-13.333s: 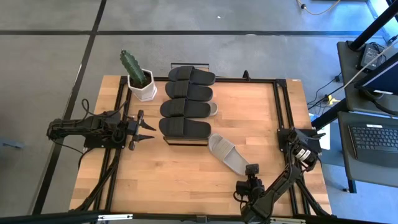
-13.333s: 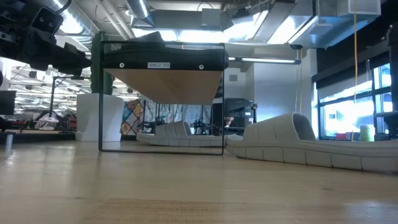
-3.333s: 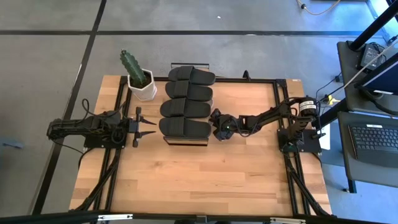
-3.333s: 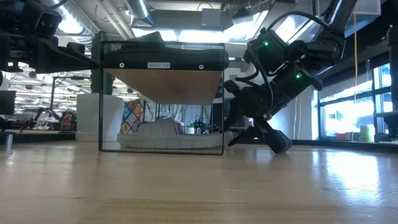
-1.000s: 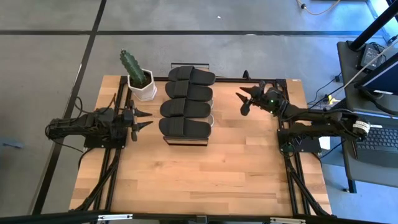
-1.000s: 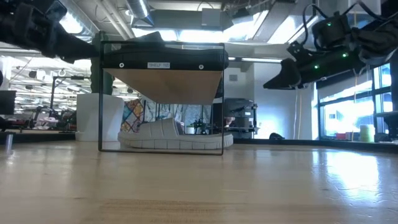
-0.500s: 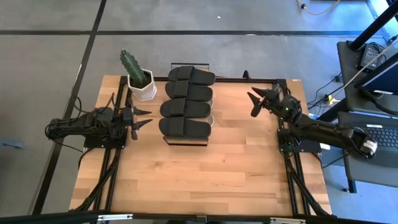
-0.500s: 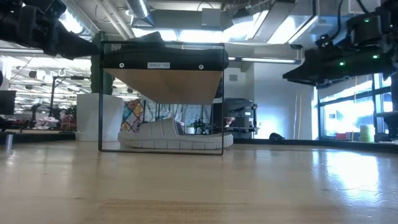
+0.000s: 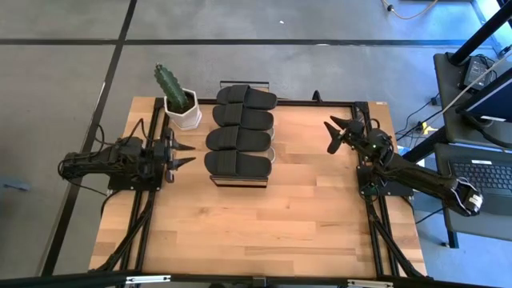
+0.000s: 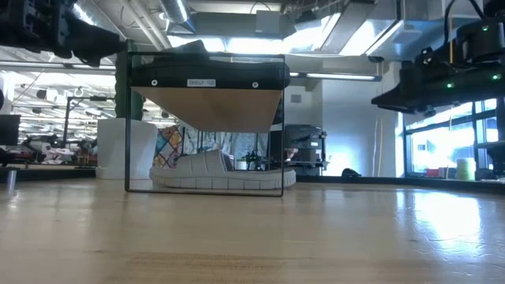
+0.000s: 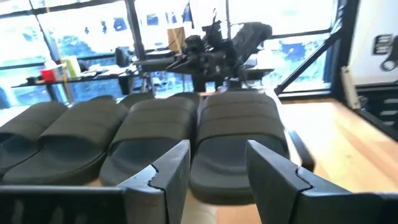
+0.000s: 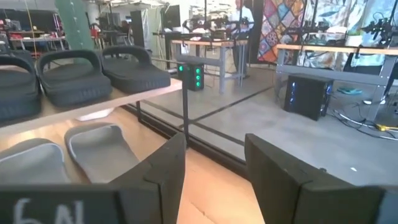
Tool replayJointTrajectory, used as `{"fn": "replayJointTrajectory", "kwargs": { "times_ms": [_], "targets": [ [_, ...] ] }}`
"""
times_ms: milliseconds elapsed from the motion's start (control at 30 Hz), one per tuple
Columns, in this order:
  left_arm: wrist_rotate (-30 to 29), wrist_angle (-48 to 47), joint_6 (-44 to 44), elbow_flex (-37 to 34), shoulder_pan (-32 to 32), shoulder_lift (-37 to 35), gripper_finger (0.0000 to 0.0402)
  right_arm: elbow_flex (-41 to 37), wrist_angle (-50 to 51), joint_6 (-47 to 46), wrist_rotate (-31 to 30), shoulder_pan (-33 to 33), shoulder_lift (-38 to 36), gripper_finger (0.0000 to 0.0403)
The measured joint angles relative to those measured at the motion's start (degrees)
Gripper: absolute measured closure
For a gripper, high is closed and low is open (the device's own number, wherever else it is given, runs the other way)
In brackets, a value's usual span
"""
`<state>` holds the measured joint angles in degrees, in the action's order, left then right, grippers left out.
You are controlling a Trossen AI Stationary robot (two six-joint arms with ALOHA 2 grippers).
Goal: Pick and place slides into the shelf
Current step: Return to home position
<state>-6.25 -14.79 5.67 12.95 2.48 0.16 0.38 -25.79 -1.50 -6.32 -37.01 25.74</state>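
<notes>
Four black wide-strap slides (image 9: 240, 140) sit atop the low wood-plank shelf (image 10: 207, 104), light grey pair (image 10: 221, 172) under it. Left gripper (image 9: 190, 154) near shelf's left end, right gripper (image 9: 330, 136) well off right; both empty, jaws apart. Risk: left retract swings wide, clips nearest black slide off.

High view: overhead, straight down, far enough for whole table (image 9: 240, 232) plus floor around. Low view: at tabletop height, level across wood, shelf (image 10: 205, 102) end-on at mid-distance, room behind. Left wrist view: just behind left gripper (image 11: 217, 152), close on black slides (image 11: 239, 134) atop shelf, windows beyond. Right wrist view: behind right gripper (image 12: 214, 143), facing shelf from opposite side, farther off, grey slides (image 12: 99, 149) underneath. Shelf common to all four.
</notes>
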Motion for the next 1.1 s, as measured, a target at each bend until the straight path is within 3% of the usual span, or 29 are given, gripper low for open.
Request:
{"fn": "replayJointTrajectory", "kwargs": {
  "times_ms": [167,1100],
  "targets": [
    [2.8,3.9,-0.1,-2.0,0.0,0.0,0.0254,0.0,0.9,0.0,-0.1,0.0,-2.3,0.0237],
    [3.9,15.8,-1.4,-12.5,0.0,0.0,0.0254,0.0,3.8,-2.9,-0.1,0.1,-4.0,0.0237]
  ]
}}
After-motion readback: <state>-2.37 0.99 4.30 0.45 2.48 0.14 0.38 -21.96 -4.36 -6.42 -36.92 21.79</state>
